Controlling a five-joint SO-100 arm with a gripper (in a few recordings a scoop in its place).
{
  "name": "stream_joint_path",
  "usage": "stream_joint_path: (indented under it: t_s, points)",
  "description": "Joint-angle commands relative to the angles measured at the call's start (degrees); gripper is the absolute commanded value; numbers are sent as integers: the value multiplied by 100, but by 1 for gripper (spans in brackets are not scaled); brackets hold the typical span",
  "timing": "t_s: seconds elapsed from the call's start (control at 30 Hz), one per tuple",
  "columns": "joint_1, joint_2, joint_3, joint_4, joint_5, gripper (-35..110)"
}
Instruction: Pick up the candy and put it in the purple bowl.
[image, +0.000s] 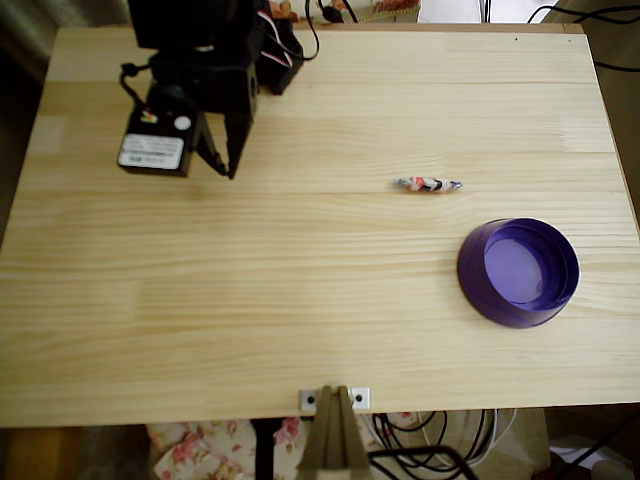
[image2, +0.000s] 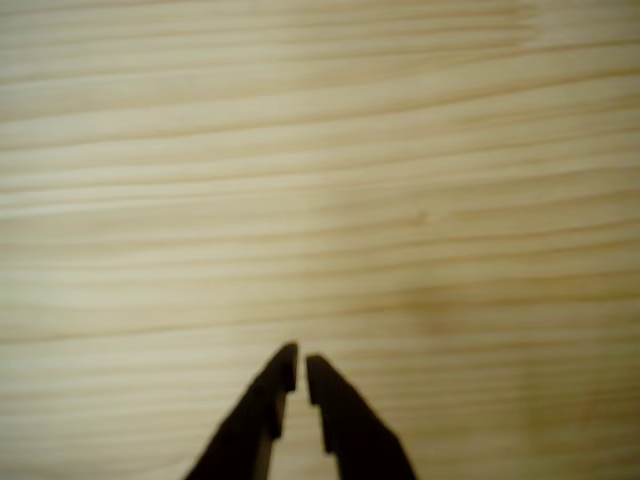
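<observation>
In the overhead view the black two-finger gripper (image: 222, 160) hangs far left of the tiny white wrapped candy (image: 428, 184), which lies on the pale wooden surface (image: 300, 290) near the glossy round purple plastic bowl (image: 518, 272) (empty). In the wrist view the jaws are nearly pressed together over bare wood, so I judge the reach is only starting: travel right, then spread them.

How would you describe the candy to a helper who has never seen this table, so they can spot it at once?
Start at the purple bowl on the right of the wooden table in the overhead view. Just up and left of it, apart from it, lies the candy, tiny, slim, with a white wrapper and twisted ends.
</observation>
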Motion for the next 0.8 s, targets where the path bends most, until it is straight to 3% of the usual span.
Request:
stream_joint_path:
  t_s: [0.0, 0.77]
  points:
    - [62, 53, -97, 35, 53, 0]
    - [149, 53, -97, 35, 141, 0]
